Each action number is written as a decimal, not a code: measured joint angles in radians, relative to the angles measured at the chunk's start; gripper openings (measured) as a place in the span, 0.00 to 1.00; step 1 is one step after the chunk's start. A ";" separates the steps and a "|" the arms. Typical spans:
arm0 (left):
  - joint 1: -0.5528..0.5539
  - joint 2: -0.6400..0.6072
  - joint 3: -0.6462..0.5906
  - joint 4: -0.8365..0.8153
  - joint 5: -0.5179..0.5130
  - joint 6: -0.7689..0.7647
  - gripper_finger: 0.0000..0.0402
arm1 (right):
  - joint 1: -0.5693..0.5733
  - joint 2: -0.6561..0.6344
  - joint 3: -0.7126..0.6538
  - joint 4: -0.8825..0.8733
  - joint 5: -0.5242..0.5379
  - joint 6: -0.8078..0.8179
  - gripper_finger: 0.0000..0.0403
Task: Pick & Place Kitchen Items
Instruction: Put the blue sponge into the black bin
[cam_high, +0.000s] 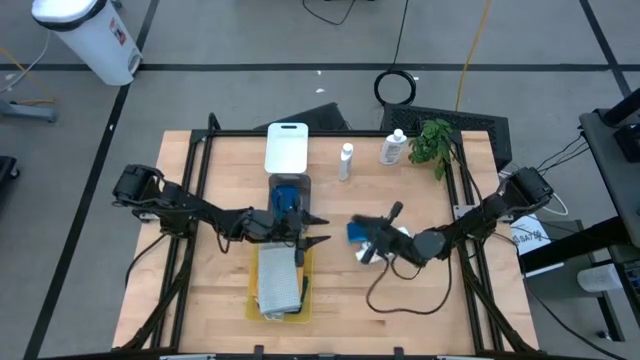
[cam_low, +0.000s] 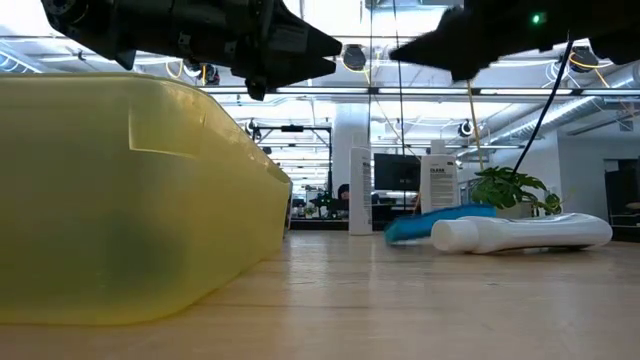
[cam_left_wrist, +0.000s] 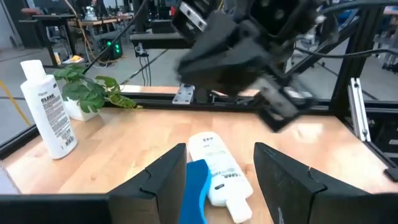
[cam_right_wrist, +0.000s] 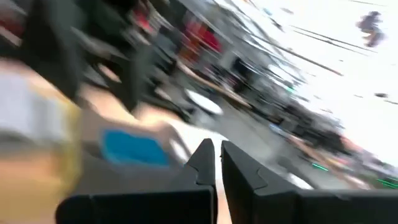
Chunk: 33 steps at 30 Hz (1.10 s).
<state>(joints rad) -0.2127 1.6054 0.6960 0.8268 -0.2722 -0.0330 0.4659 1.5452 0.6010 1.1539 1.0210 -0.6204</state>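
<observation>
The left gripper (cam_high: 318, 228) hangs over the table's middle, just beside the grey tray (cam_high: 289, 192) and the yellow tray (cam_high: 281, 283), its fingers (cam_left_wrist: 165, 180) apart with nothing between them. The right gripper (cam_high: 372, 246), fingers (cam_right_wrist: 205, 158) pressed together and empty, is above a blue sponge (cam_high: 357, 233) and a white bottle (cam_high: 388, 244) lying on its side, which touch. Another sponge (cam_high: 287, 194) sits in the grey tray; pale cloths (cam_high: 279, 280) fill the yellow one. Two bottles (cam_high: 346, 162) stand near the plant (cam_high: 432, 142) at the far edge, beside a white tray (cam_high: 286, 148).
</observation>
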 joint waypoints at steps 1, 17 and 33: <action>0.000 0.000 0.000 -0.003 0.000 -0.001 0.48 | 0.004 0.000 0.000 -0.009 0.056 -0.032 0.02; 0.003 0.000 0.000 -0.015 0.000 -0.006 0.48 | -0.129 -0.282 0.001 -0.954 -0.653 0.582 0.04; 0.003 0.000 0.000 -0.034 0.000 -0.021 0.48 | -0.293 -0.055 0.002 -1.029 -0.686 0.686 0.70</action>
<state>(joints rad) -0.2100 1.6054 0.6960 0.7923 -0.2718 -0.0544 0.1726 1.4902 0.6029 0.1249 0.3354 0.0658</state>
